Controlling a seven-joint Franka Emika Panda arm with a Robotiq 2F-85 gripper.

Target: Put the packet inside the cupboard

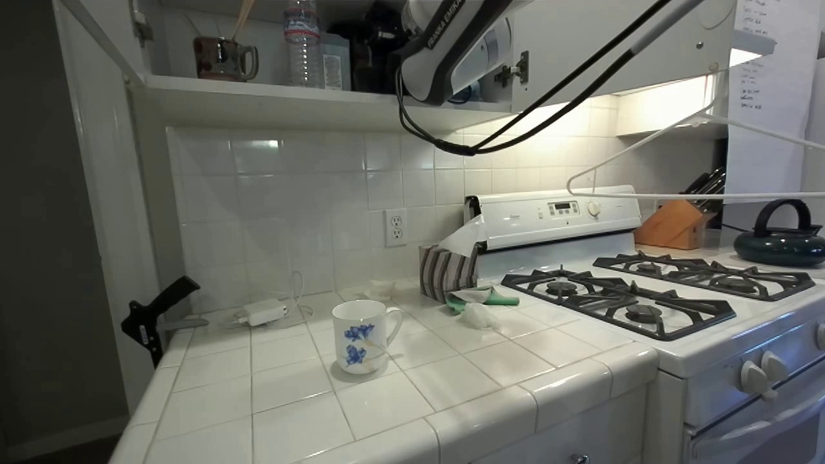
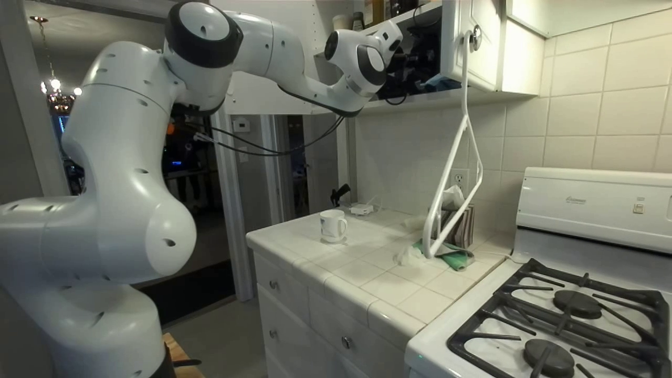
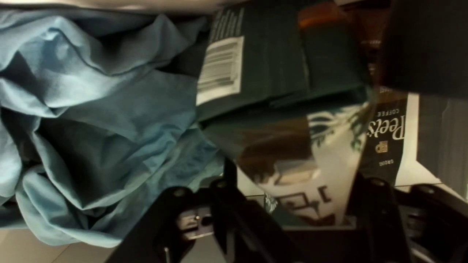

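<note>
The packet [image 3: 270, 62] fills the middle of the wrist view. It is dark, with an orange mark, a barcode and a pale panel. My gripper [image 3: 296, 171] has a finger on each side of the packet's narrow part, but it is partly open and still opening, not shut on it; the fingertips are partly hidden. The white cupboard [image 1: 290, 103] is open, and its board also shows in an exterior view [image 2: 472, 97]. The arm reaches into it; my gripper is a dark shape inside [image 2: 415, 60]. I cannot pick out the packet in the exterior views, nor whether it touches the shelf.
Beside the packet are a crumpled blue cloth [image 3: 109, 109] and a Peet's coffee bag [image 3: 387, 146]. The cupboard also holds a mug [image 1: 219, 61], a bottle [image 1: 301, 51] and a grey box [image 1: 336, 61]. A hanger [image 2: 446, 189] hangs from a door knob. A white mug [image 1: 361, 341] stands on the counter.
</note>
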